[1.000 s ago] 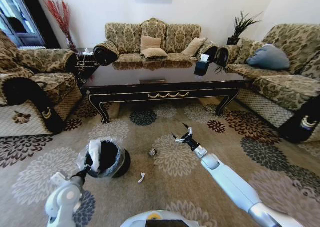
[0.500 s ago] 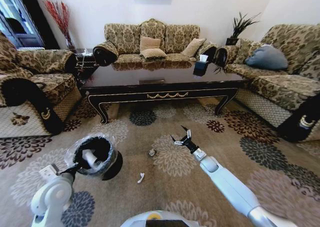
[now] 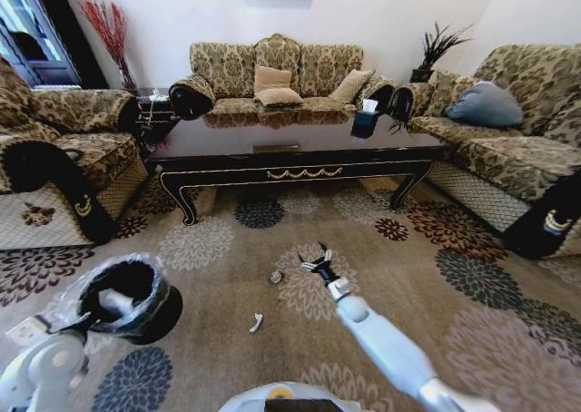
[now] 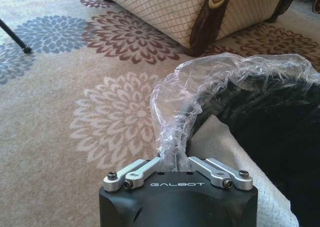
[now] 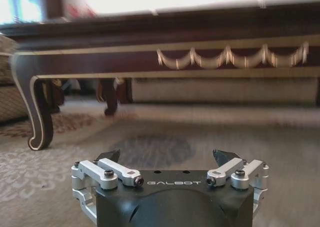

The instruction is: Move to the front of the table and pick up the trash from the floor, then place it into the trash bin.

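Gripping the trash bin (image 3: pixel 127 296) by its liner-wrapped rim, left gripper (image 4: pixel 175 159) holds it tilted at lower left. Right gripper (image 3: pixel 313 263), jaws spread wide, hangs low beside a small dark-metallic bit (image 3: pixel 276 277); white scrap (image 3: pixel 257 322) nearer, the table (image 3: pixel 300 153) beyond.

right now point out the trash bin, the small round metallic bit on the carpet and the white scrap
trash bin (image 3: pixel 136 289), head view, on its black inner wall
small round metallic bit (image 3: pixel 276 277), head view, on its middle
white scrap (image 3: pixel 257 322), head view, on its middle
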